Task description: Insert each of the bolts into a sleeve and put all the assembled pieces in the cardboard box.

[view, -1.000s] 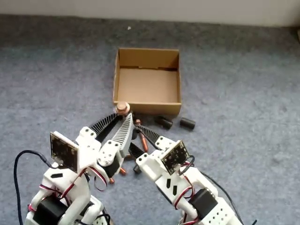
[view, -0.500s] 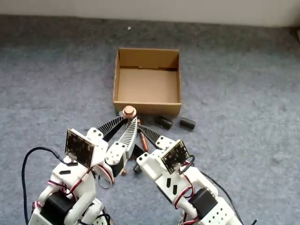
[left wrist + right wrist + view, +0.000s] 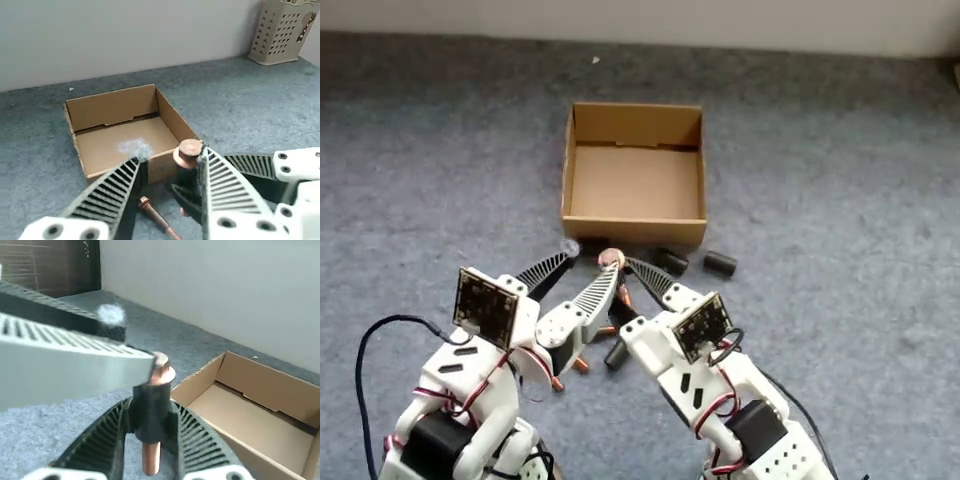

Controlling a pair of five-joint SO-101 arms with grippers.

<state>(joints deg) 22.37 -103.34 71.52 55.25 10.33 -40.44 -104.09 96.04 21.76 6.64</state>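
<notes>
Grey carpet (image 3: 840, 160), short-piled and fuzzy. What's nearest?

Two white plastic arms (image 3: 470, 400). The right gripper (image 3: 150, 416), with ribbed black fingers (image 3: 200, 450), is clamped on a black cylindrical sleeve (image 3: 149, 402). A copper bolt (image 3: 150, 457) runs through it, flat round head on top, smooth shank poking out below.

And the left gripper (image 3: 170, 157)?

Spread wide, its ribbed fingers either side of that bolt's head. Whether one touches the head I cannot tell. A tuft of grey fluff (image 3: 134, 147) clings to one tip.

Beyond them?

A loose bolt (image 3: 155, 216) lies on the carpet, one end cut off by the frame. More bolts (image 3: 581, 366) are partly hidden under the arms. Two spare sleeves (image 3: 670, 262) lie just beside the box (image 3: 568, 170), which is plain brown cardboard, square and open-topped. Behind it are a pale wall (image 3: 125, 35) and a perforated basket (image 3: 282, 30), cut off at the top.
</notes>
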